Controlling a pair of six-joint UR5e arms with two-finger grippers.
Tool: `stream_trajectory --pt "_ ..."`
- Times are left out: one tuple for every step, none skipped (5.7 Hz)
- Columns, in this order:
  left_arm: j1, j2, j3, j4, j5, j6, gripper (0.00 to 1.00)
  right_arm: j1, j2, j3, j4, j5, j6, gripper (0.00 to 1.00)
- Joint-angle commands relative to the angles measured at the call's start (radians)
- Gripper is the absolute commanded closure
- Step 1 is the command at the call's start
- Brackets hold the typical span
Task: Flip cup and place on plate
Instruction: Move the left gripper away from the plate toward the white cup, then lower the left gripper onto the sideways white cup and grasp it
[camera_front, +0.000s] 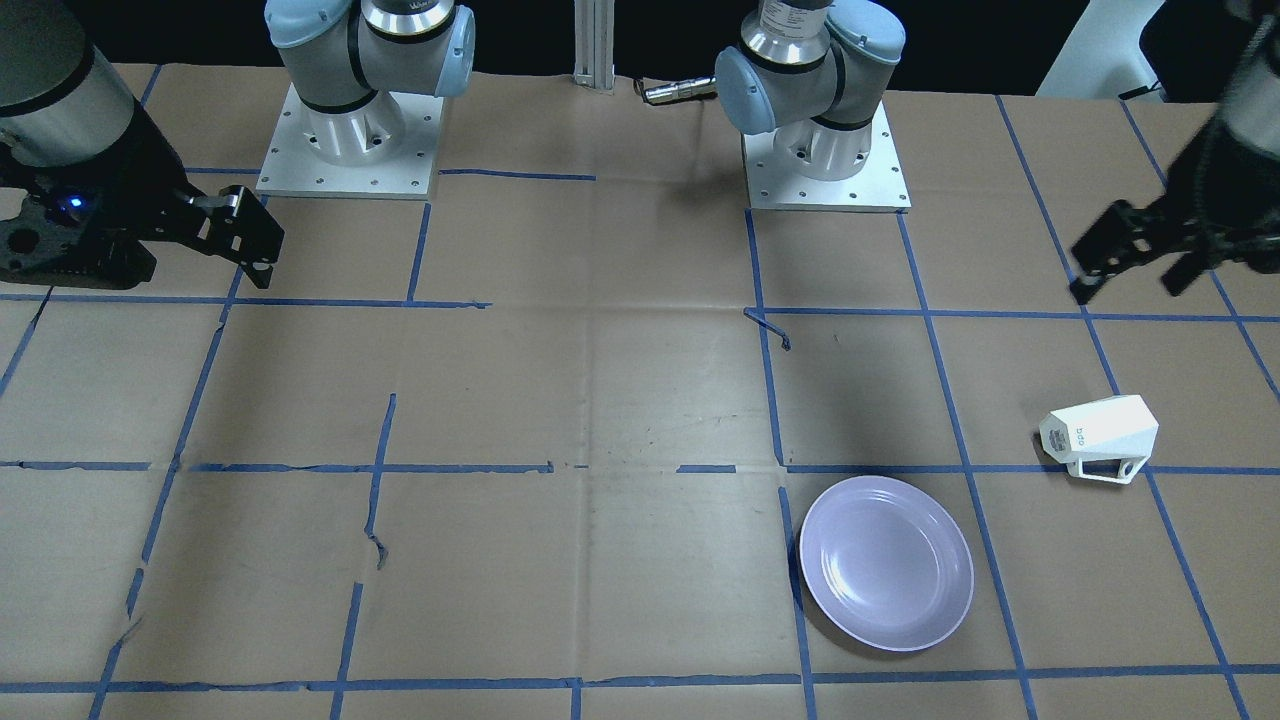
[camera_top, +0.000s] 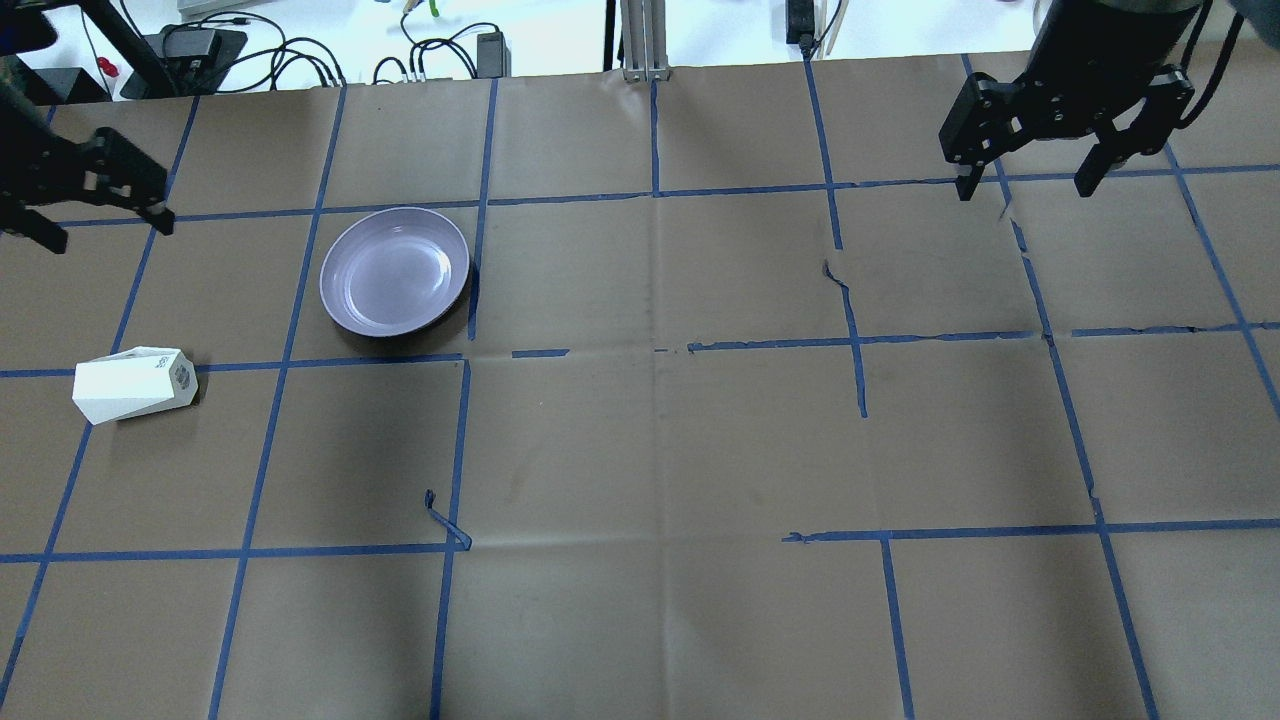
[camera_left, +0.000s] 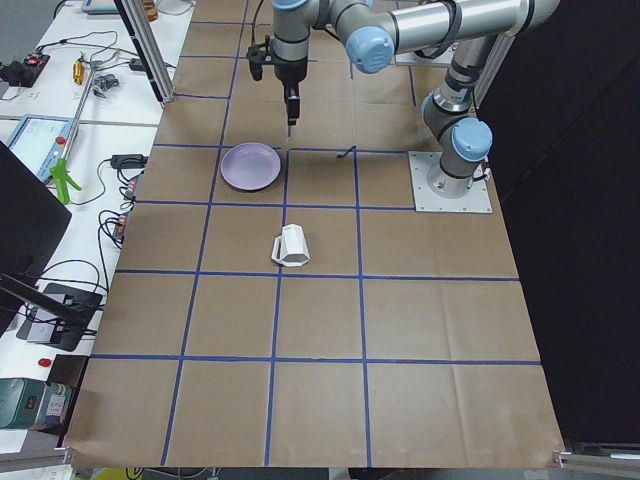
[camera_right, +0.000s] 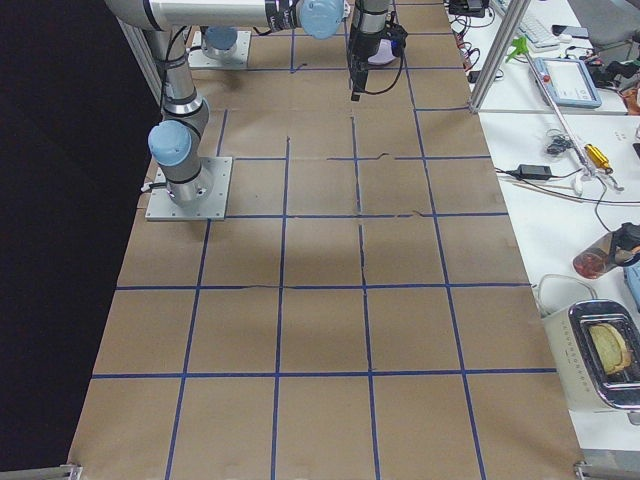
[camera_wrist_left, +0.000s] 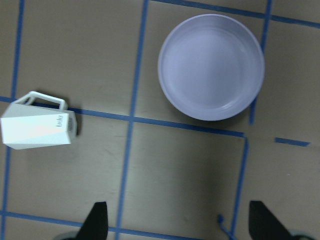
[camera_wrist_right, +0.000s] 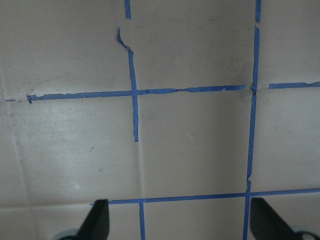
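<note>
Cup (camera_top: 135, 385) beside plate (camera_top: 394, 271), apart

Table: brown paper (camera_top: 660, 450) all over, with a blue tape grid (camera_top: 655, 130) that's torn in spots
Far edge: white bench (camera_top: 560, 35) with tangled black cables (camera_top: 283, 66), plus an aluminium post (camera_top: 640, 40)
Side bench: white too (camera_right: 530, 130) — cables and gadgets on it
Other side: dark backdrop (camera_left: 580, 200) — can't make anything out

We view the table (camera_top: 640, 450) from behind, across and both ends; wrist cameras face down, closer (left one and overhead share the plate (camera_wrist_left: 211, 67)).
</note>
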Motion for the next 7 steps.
stream_trajectory --pt "0.329 -0.142 0.113 -0.001 -0.003 0.461 0.00 0.000 0.000 0.000 0.000 0.000 0.000 0.00" --pt "0.413 -0.235 0.200 -0.001 -0.006 0.588 0.00 0.000 0.000 0.000 0.000 0.000 0.000 0.00" --pt "0.428 -0.265 0.223 -0.002 -0.012 0.616 0.00 0.000 0.000 0.000 0.000 0.000 0.000 0.00" --pt "0.434 -0.282 0.223 -0.051 -0.104 0.617 0.01 0.000 0.000 0.000 0.000 0.000 0.000 0.00" --pt "0.478 -0.352 0.241 -0.114 -0.212 0.617 0.00 0.000 0.000 0.000 0.000 0.000 0.000 0.00" --pt "0.524 -0.444 0.244 -0.142 -0.344 0.618 0.00 0.000 0.000 0.000 0.000 0.000 0.000 0.00" --pt "0.536 -0.535 0.279 -0.253 -0.465 0.620 0.00 0.000 0.000 0.000 0.000 0.000 0.000 0.00"
